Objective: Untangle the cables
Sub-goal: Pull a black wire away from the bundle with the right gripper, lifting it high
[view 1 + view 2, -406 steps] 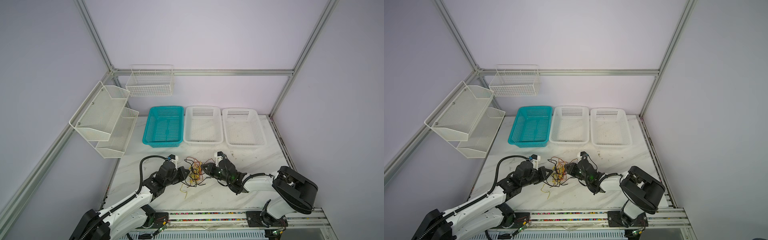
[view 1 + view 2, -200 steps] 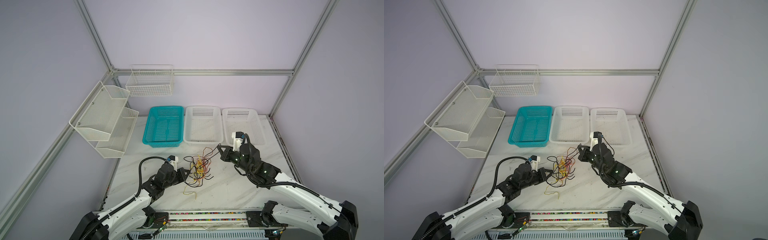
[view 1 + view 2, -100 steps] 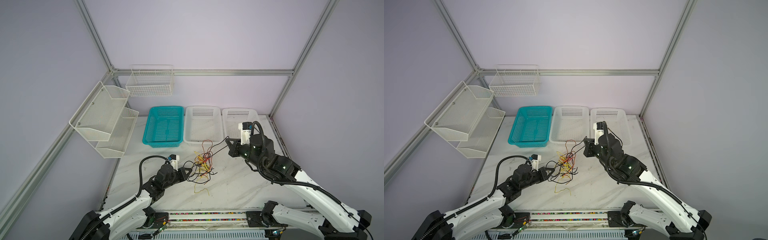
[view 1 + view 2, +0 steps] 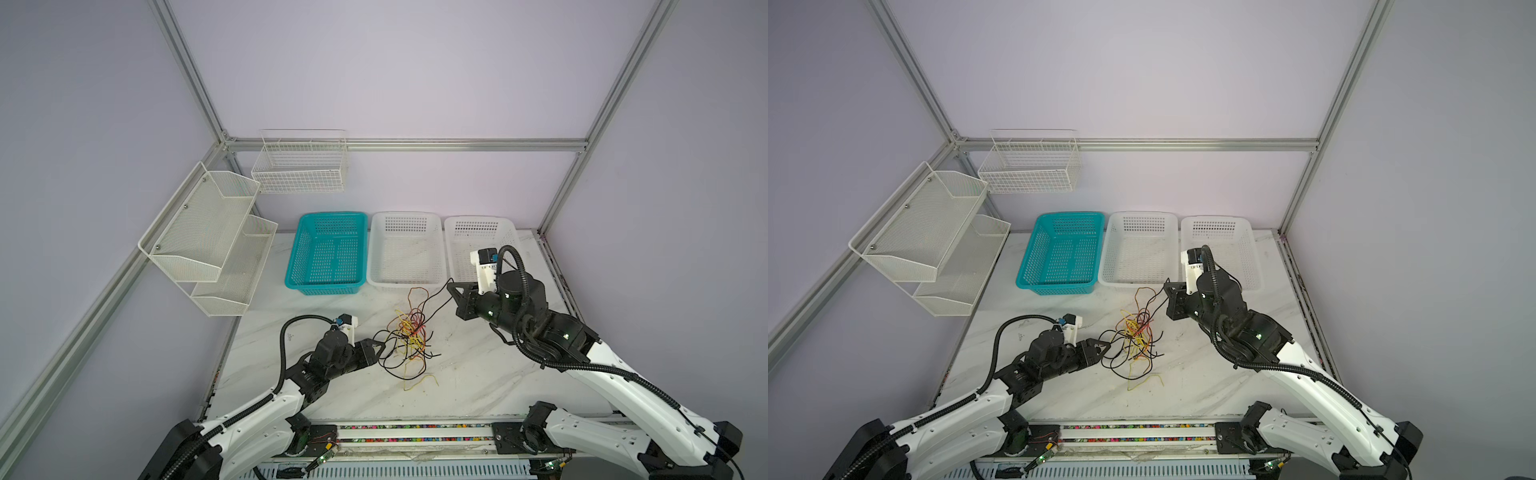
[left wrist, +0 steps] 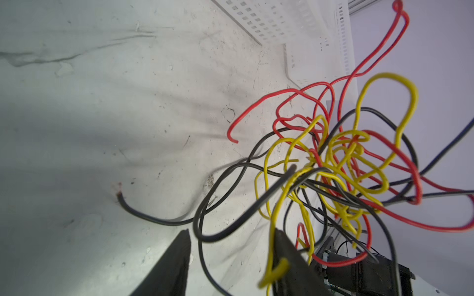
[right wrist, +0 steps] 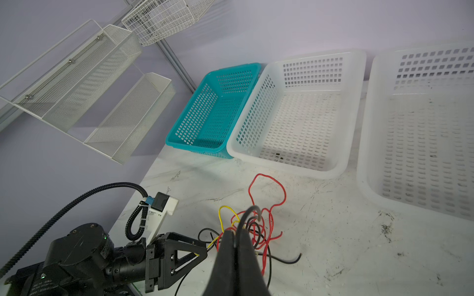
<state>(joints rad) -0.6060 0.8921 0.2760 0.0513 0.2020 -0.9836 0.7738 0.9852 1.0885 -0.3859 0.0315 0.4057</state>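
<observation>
**Untangling the cables: drawing-out stage.**

Left: left gripper (image 4: 377,348), low over the table (image 4: 478,374), in front of the teal basket (image 4: 320,286). Jaws parted, clamping nothing. In the left wrist view, one black strand crossing the gap loose and a yellow end draped over one finger.

Centre: cables (image 4: 409,336), one knot of black, yellow and red strands in both top views. Placed in front of the middle white basket, lower loops on the table, upper loops standing up.

Right: right gripper (image 4: 451,286), raised, to the right of the teal basket and level with its front wall. Clenched on a black cable (image 6: 246,215) running down into the knot.

Step in hand, by judgement: pulling a single black cable free, with the knot unanchored on the left side.

Next move, by judgement: a firm grip by the left gripper on the knot's body or on another strand, then a slow pull rightward, away from the teal basket. Risk of the whole knot riding along with the black cable rather than shedding it.
</observation>
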